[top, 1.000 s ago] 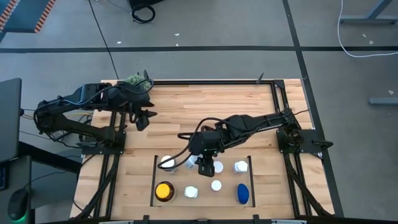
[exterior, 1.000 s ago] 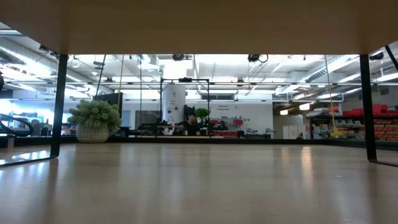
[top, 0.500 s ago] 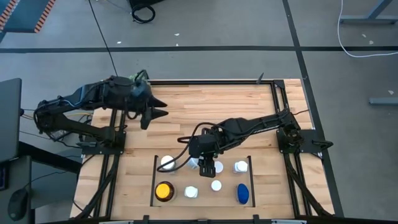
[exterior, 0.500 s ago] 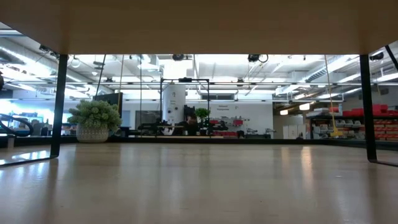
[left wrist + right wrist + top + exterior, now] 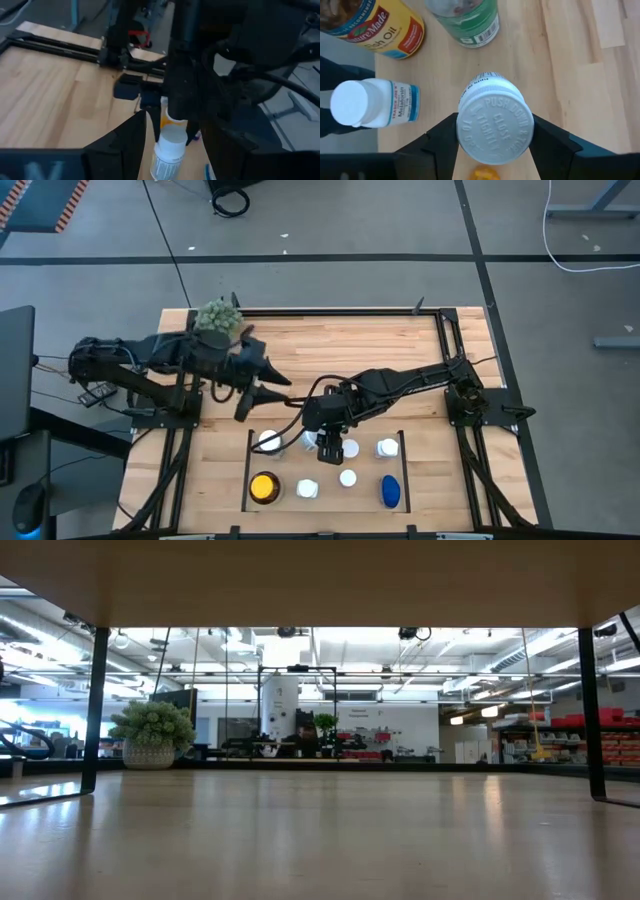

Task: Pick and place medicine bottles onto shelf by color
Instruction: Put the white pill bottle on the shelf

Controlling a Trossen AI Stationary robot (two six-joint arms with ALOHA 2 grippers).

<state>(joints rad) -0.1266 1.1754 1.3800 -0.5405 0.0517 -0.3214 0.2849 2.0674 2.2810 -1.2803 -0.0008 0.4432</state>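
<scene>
Shelf (image 5: 248, 470) at table's 6 o'clock, bottles standing inside. Left arm has swung from 10 o'clock toward centre; left gripper (image 5: 255, 390) now nearer shelf, fingers apart, empty. Right gripper (image 5: 331, 446) hovering over shelf's back row, barely shifted, jaws clamped on white-capped bottle (image 5: 495, 125). Judgement: placement among the white bottles under way; left arm approaching next pick.

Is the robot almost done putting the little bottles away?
Mostly. The shelf already has the yellow-capped bottle, blue bottle and several white ones. The right gripper is around a white-capped bottle above the shelf. The left gripper hovers nearby, empty.
</scene>
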